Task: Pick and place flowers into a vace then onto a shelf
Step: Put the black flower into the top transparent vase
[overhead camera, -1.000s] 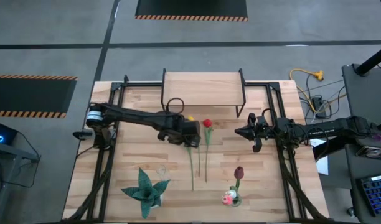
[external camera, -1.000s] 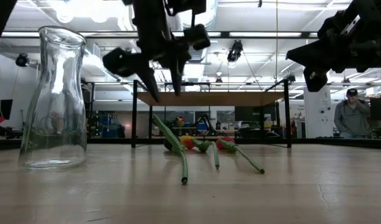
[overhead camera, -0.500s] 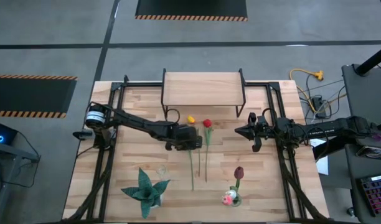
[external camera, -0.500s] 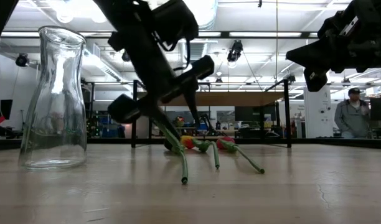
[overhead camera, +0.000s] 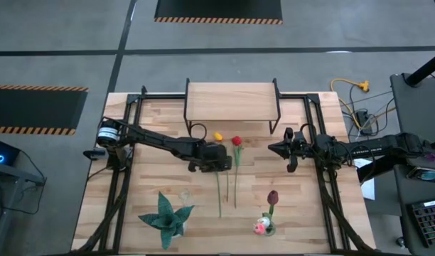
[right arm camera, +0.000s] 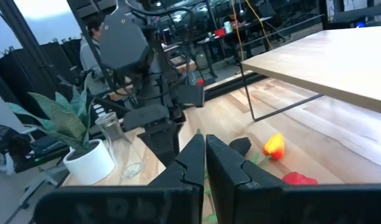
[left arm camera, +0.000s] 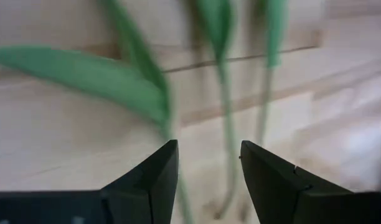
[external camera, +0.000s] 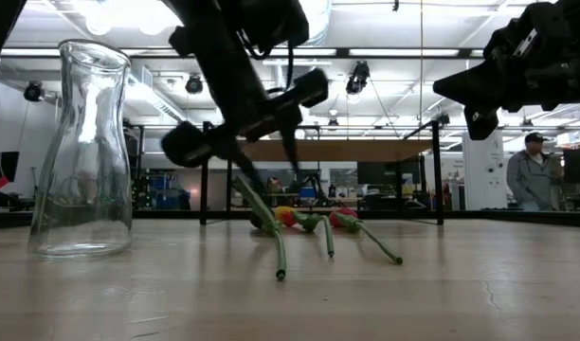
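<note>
Since a second ago your left gripper (overhead camera: 219, 162) has swung down from beside the yellow tulip (overhead camera: 217, 136) to hang low over the green stems in the middle of the table (overhead camera: 296, 213), fingers (left arm camera: 147, 180) parted with a stem showing between them, nothing clamped. Your right gripper (overhead camera: 273, 150) has stayed put, raised off the boards on the right, fingers pressed together and empty. You have the red tulip (overhead camera: 237, 141) lying just beside the yellow one, in front of the shelf (overhead camera: 232, 101). Nearer the front edge sit the glass vase (external camera: 81, 152), the maroon tulip (overhead camera: 272, 196) and the spiky plant (overhead camera: 165, 216).
</note>
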You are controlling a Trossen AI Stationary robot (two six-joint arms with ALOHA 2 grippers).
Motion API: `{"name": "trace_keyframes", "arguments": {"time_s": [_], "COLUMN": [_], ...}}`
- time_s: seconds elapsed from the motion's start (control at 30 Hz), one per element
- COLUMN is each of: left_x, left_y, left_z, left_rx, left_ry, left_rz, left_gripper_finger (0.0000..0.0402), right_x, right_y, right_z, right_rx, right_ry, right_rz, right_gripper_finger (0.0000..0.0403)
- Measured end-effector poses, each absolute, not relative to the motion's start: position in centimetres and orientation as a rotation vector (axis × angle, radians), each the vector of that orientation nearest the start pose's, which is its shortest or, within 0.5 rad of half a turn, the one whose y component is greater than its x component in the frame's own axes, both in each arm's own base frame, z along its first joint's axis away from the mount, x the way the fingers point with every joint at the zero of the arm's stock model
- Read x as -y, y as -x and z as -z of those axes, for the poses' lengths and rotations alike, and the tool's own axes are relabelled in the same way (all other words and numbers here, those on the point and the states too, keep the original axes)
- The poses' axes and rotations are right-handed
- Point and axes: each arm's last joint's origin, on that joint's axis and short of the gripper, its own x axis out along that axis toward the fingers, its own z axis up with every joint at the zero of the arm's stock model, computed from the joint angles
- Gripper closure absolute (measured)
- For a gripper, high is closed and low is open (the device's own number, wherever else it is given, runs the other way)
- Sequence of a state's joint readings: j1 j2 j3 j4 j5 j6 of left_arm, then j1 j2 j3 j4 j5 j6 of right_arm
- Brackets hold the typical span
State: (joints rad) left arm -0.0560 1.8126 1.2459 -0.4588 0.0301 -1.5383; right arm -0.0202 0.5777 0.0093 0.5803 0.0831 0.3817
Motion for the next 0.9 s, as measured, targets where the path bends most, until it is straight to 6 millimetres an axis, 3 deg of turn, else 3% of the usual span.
{"name": "trace_keyframes", "arguments": {"time_s": [0.3,0.67,0.9], "left_x": [2.3,2.3,2.5], "left_y": [-36.3,-36.2,-37.7], "left_z": [-18.7,-17.2,-15.2], "left_rx": [-0.921,-0.867,-0.858], "left_ry": [1.341,1.333,1.358], "left_rz": [-0.783,-0.808,-0.815], "left_gripper_finger": [0.0244,0.0244,0.0245], "right_x": [0.5,0.6,0.7], "right_y": [-13.4,-13.4,-13.4], "right_z": [-16.8,-16.8,-16.8], "right_rx": [0.032,0.038,0.039], "right_ry": [-0.382,-0.382,-0.381], "right_rz": [0.100,0.129,0.154], "right_gripper_finger": [0.0394,0.0394,0.0394]}}
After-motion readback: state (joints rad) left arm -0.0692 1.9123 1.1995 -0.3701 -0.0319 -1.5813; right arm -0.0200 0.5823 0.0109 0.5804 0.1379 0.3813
